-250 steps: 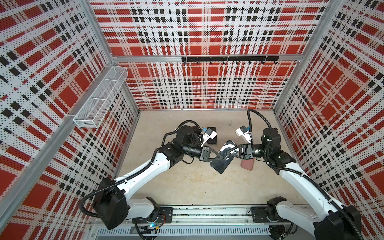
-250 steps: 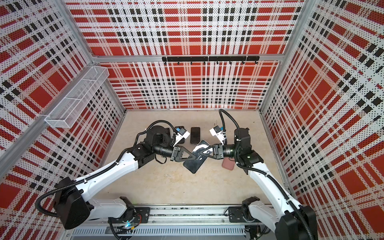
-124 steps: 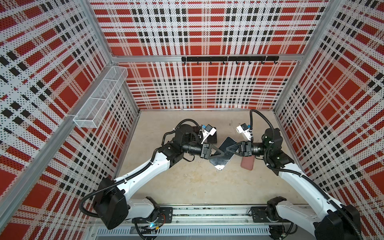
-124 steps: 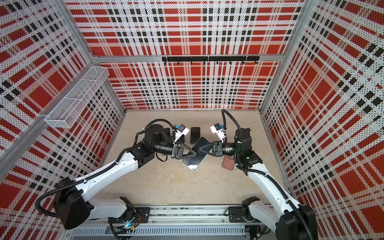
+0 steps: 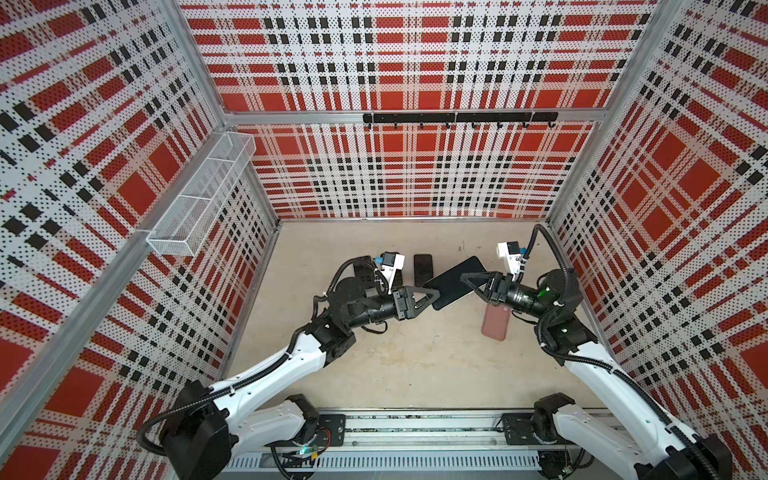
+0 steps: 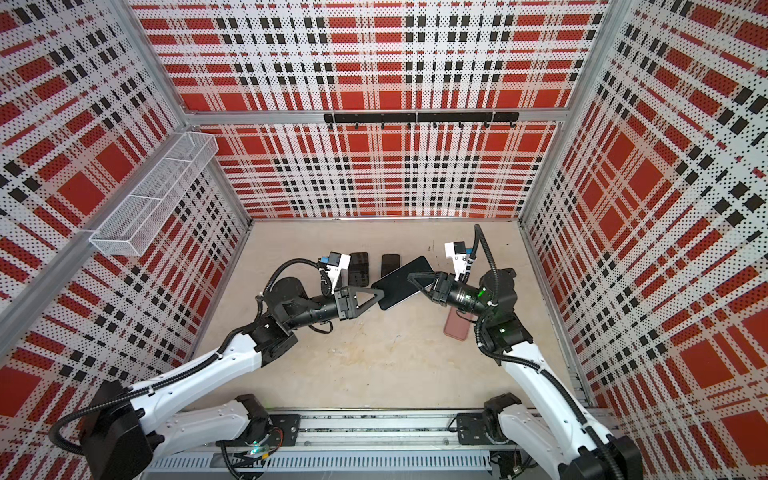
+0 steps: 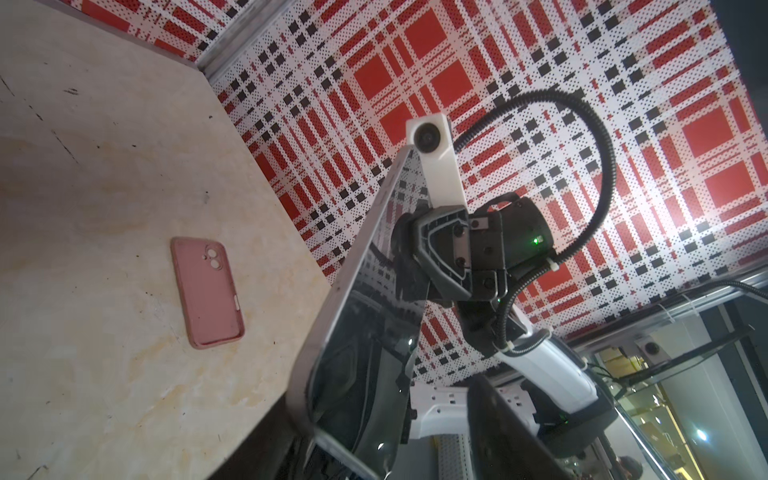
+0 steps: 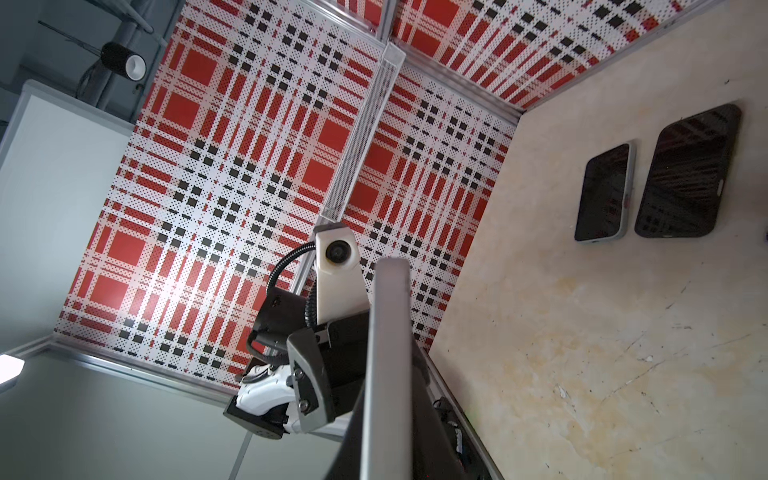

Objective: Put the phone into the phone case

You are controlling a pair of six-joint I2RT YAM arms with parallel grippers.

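Beige tabletop (image 5: pixel 415 365) inside red-plaid perforated walls carries both arms, which meet near its middle. The phone (image 5: pixel 446 289) (image 6: pixel 395 289) hangs in the air between them, a dark slab tilted with its far end raised toward the back wall. The right pincer (image 5: pixel 463 277) (image 6: pixel 409 275) is clamped narrowly across that slab near its right-hand end, and this is the only grip on it.

A second ago the left pincer (image 5: pixel 434 296) (image 6: pixel 379 295) was pinched on the phone's other end. Now its jaws stand apart, and in the left wrist view the phone's near end (image 7: pixel 361 332) sits loose between them. Over the same second the phone has also swung up from a lower, diamond-like hang to its present slant, and it sits higher and nearer the back wall than before.

The pink phone case (image 5: pixel 494 324) (image 7: pixel 208 291) lies flat on the table, hollow side up, behind and below the right pincer and partly under that wrist, where it lay earlier. Three spare phones (image 6: pixel 390 264) (image 6: pixel 359 268) rest beyond the left pincer, toward the back wall, unmoved.
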